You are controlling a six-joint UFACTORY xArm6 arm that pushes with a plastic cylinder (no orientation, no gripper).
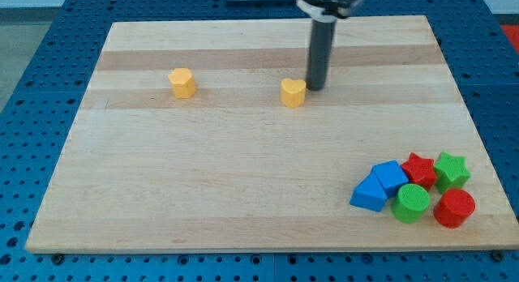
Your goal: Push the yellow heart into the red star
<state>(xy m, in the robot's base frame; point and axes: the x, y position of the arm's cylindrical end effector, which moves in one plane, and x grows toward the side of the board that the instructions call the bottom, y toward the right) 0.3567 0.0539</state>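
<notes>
My tip (314,87) is sitting just to the view's right of the yellow heart (293,93), slightly toward the view's top, touching or nearly so; there is no gripper here to open or close, only the rod. The red star (419,168) is lying well away from the heart, toward the view's bottom right, inside a cluster of blocks on the desk (203,193). I am judging the approach step to be in hand. The next move is calling for my tip to get round to the heart's upper-left side, then drive it diagonally toward the star.
</notes>
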